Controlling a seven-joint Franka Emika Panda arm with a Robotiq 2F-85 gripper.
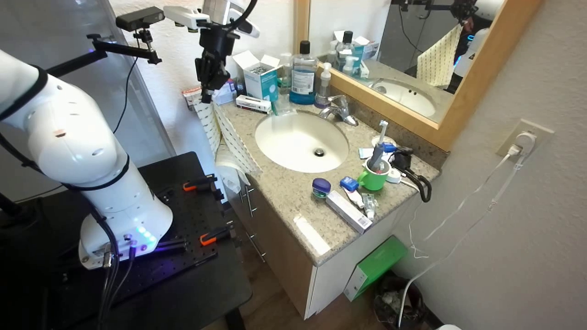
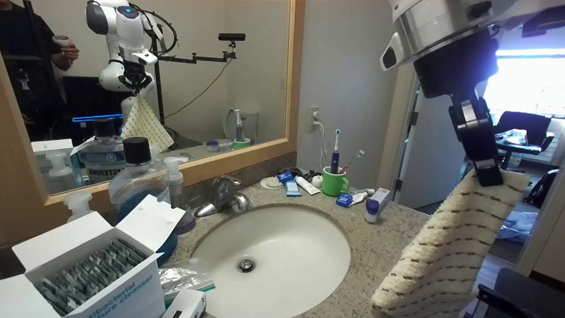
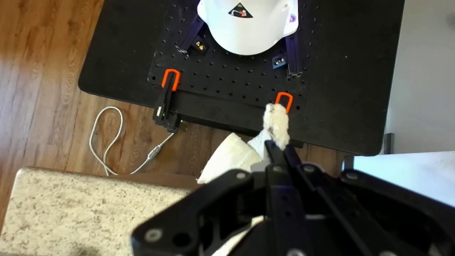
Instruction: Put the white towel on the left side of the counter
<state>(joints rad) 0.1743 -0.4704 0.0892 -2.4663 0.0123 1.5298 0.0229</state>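
One white towel | upper part pinched between jaws of gripper | rest hangs below them

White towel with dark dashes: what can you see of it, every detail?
The cream-white, fluffy-looking cloth towel carries rows of short dark dashes. It hangs limp in folds, its top pinched in the closed black two-finger gripper, with a bit of cloth sticking out past the grip. In an exterior view its lower part overlaps the front edge of the beige speckled stone-look counter; whether it touches there, I cannot tell.
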